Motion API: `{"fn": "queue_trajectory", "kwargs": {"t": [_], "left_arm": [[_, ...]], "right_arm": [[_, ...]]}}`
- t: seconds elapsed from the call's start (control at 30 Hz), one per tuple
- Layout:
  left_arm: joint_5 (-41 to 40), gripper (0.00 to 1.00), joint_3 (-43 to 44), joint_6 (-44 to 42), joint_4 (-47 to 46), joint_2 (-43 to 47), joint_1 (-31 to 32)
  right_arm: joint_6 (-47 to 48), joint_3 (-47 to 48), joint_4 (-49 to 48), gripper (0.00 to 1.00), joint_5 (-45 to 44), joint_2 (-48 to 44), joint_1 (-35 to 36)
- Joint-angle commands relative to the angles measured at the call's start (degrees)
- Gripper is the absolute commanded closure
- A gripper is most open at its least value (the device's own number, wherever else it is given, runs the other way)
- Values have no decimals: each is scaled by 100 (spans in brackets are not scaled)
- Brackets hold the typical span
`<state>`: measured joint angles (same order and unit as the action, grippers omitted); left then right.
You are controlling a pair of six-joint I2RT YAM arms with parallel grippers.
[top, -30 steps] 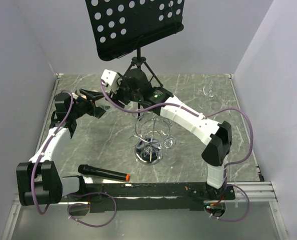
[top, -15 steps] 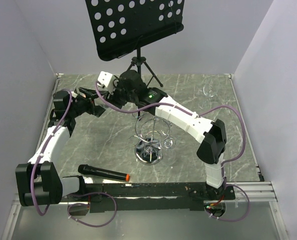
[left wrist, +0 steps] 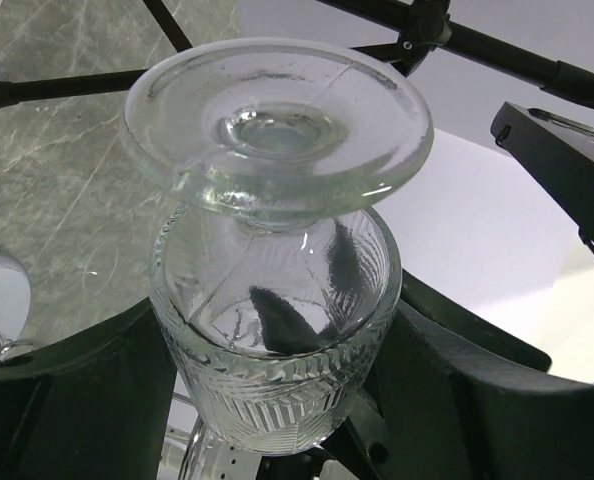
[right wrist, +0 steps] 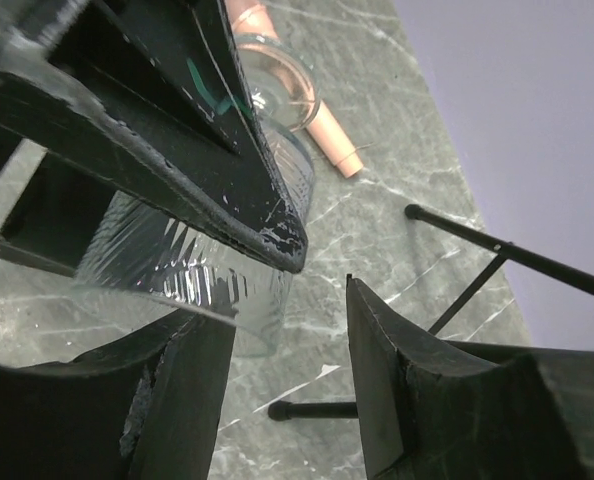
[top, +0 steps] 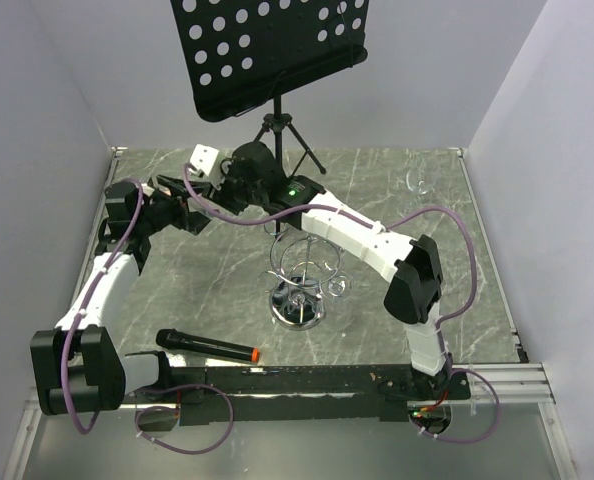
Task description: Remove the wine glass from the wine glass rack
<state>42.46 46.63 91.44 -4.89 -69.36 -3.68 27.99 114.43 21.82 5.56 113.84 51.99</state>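
Note:
A clear cut wine glass (left wrist: 277, 300) sits between the black fingers of my left gripper (left wrist: 277, 410), foot towards the camera; the gripper is shut on its bowl. From above, my left gripper (top: 189, 215) is at the back left, away from the chrome wine glass rack (top: 299, 265). My right gripper (top: 205, 192) has reached across to it. In the right wrist view my right gripper (right wrist: 287, 310) is open, with the wine glass (right wrist: 177, 270) against its left finger and a left-gripper finger (right wrist: 227, 170) crossing above. Table, a black music stand leg and part of the glass show in the gap.
The black music stand (top: 272, 50) rises at the back, its tripod legs (top: 307, 150) behind both grippers. Another glass (top: 335, 286) hangs on the rack. A clear glass (top: 414, 183) is at the far right. A black microphone (top: 207, 347) lies near the front edge.
My right arm has swung left towards the left gripper and its jaws have narrowed. The left gripper has kept its hold on the glass and barely moved.

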Motion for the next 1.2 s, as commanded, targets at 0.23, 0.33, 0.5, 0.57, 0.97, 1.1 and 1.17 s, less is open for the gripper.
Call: {"fn": "queue_trajectory", "kwargs": {"t": [0.23, 0.33, 0.5, 0.57, 0.97, 1.1, 1.17], "left_arm": [[87, 99, 74, 427, -65, 362, -27], [-26, 99, 39, 392, 49, 380, -36], [-299, 21, -101, 270, 286, 406, -80], [-387, 0, -189, 243, 339, 432, -106], [-510, 0, -295, 146, 189, 468, -344], [-502, 0, -277, 146, 225, 459, -379], [-519, 0, -304, 129, 260, 476, -396]], "right_arm": [[58, 360, -293, 72, -20, 59, 40], [75, 361, -310, 88, -20, 42, 40], [23, 369, -363, 100, -134, 24, 31], [23, 387, -389, 100, -204, 33, 31], [-39, 484, -346, 100, -214, 7, -154], [-48, 466, -293, 100, -135, -20, -154], [-30, 475, -258, 100, -73, -11, -154]]}}
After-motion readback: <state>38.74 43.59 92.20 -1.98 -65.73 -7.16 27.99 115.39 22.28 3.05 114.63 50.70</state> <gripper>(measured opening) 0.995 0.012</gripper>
